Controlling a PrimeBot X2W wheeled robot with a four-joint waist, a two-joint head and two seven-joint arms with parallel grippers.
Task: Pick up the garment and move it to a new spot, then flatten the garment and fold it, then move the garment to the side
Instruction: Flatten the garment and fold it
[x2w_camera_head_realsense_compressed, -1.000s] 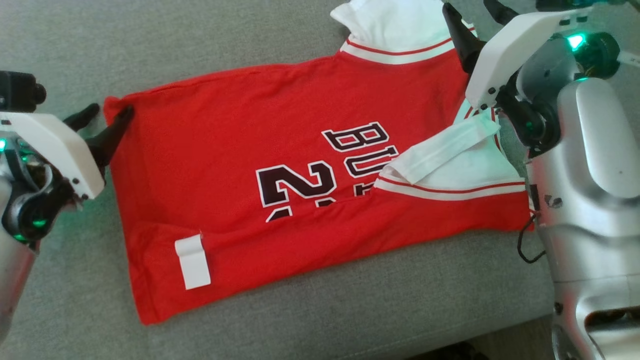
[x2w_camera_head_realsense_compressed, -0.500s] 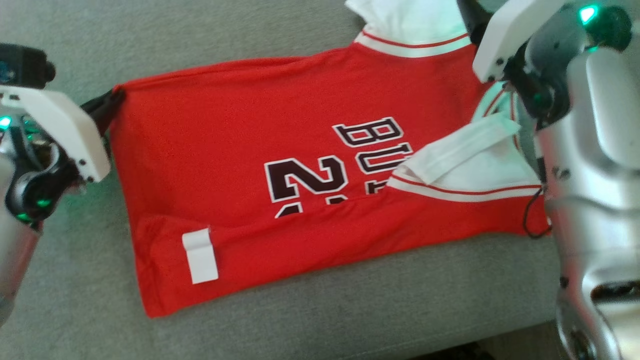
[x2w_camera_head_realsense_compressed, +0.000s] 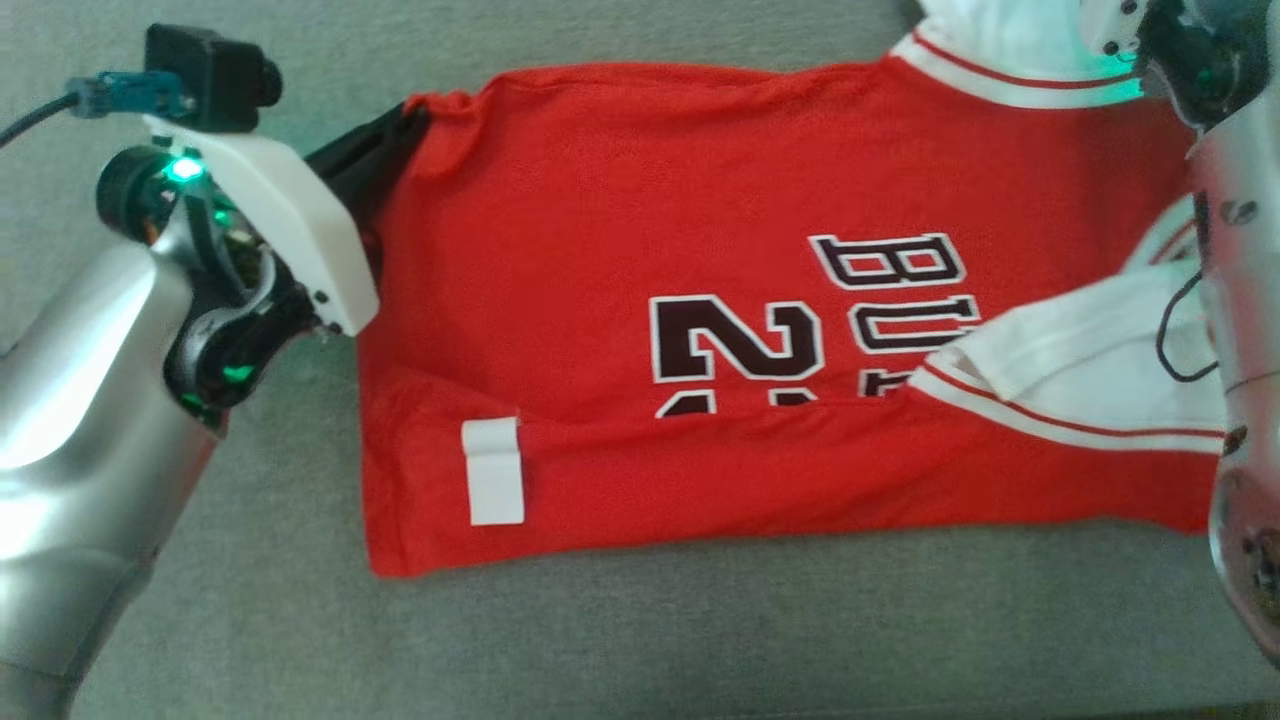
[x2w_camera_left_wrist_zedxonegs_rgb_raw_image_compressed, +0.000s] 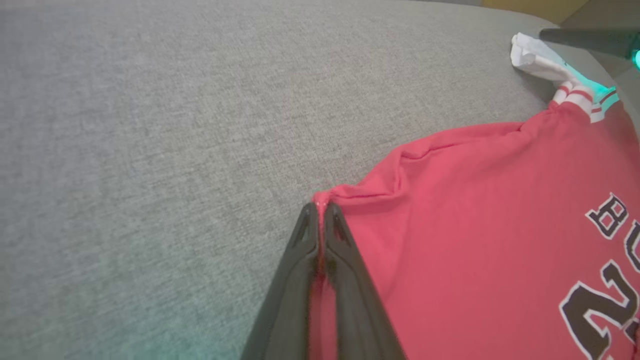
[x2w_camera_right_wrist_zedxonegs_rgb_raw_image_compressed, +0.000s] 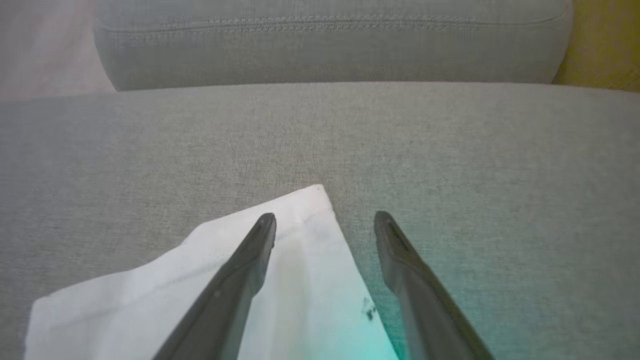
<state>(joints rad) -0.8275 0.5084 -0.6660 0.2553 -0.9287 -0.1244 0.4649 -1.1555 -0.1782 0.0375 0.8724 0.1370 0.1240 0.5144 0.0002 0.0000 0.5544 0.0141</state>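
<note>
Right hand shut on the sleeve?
No: the right hand is open, its fingers spread apart, one over the white sleeve and the other over the sofa.

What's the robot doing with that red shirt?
The robot's left hand is pinched shut on one corner of the red jersey, which lies partly folded on the grey couch. Its right hand is open over the white sleeve at the other end.
</note>
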